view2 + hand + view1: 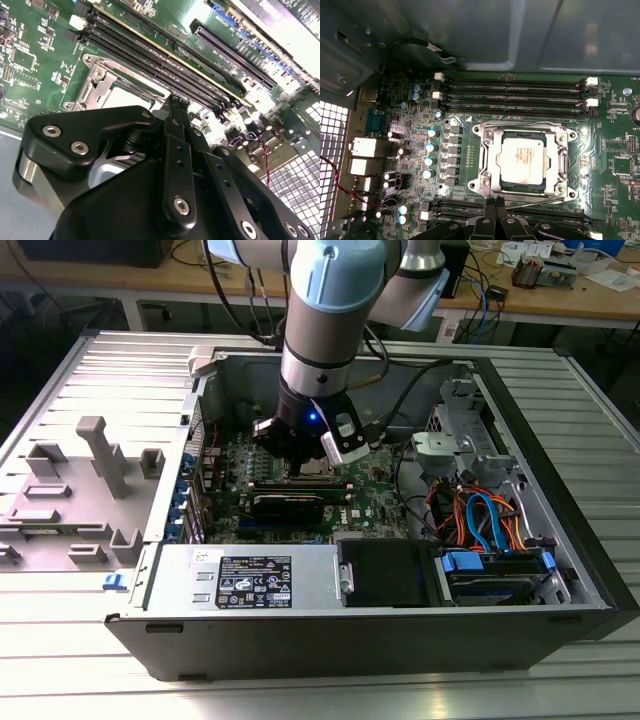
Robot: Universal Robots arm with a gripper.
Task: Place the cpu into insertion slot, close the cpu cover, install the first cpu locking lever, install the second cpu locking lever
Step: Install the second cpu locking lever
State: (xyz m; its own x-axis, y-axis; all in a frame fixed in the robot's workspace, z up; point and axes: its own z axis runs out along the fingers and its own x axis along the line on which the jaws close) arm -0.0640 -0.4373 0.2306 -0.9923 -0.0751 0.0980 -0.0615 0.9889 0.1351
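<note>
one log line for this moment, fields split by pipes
cpu seated in insertion slot | cpu cover down over it | gripper fingers together at cover edge by thin lever | holding nothing

Arm [318, 330] — thick silver-grey tube segments, pale blue plastic joint caps, dark band low on wrist segment. Small blue light glows on black wrist block below. White-and-grey module [345, 440] clipped beside wrist. Black cables loop from arm's upper part.

Gripper [176, 107] in second wrist view — matte black linkage bars, rounded edges, silver hex-socket screws at pivots; silvery metal cylinder body beneath black housing. In first wrist view, same black links with round pivot screws, fingertips [491, 202] narrow, ribbed.
</note>
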